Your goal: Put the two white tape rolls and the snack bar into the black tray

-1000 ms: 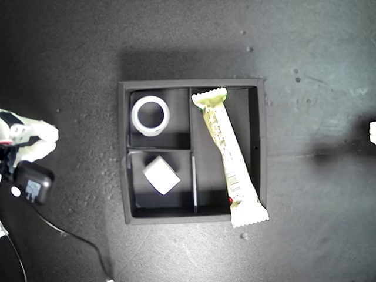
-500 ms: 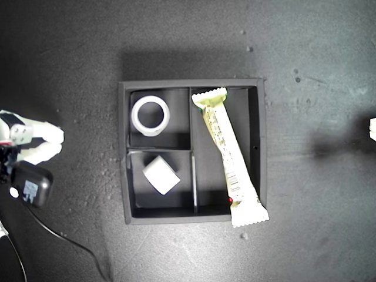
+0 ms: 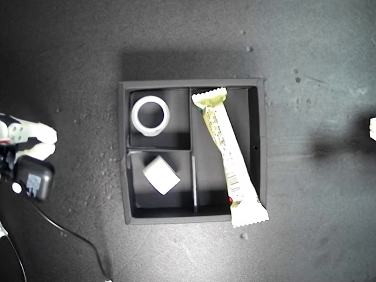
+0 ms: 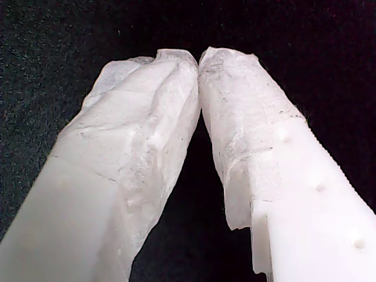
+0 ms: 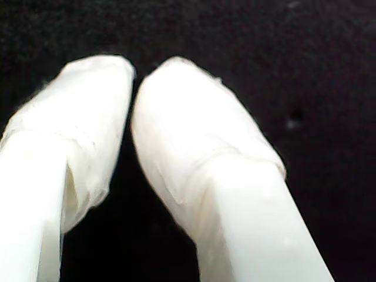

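Only the arm at the exterior view's left edge had shifted, drawing slightly back toward that edge; the tray's contents lay unchanged.

From largest to smallest: the black tray (image 3: 124,153) held the snack bar (image 3: 228,157), its long axis slanting along one long compartment, 1 crimped end overhanging the wall; the wider tape roll (image 3: 150,115) and smaller tape roll (image 3: 161,175) sat in separate compartments. My first gripper (image 4: 198,56) and my second gripper (image 5: 133,73) were both pinched together, gripping nothing, well apart from the tray.
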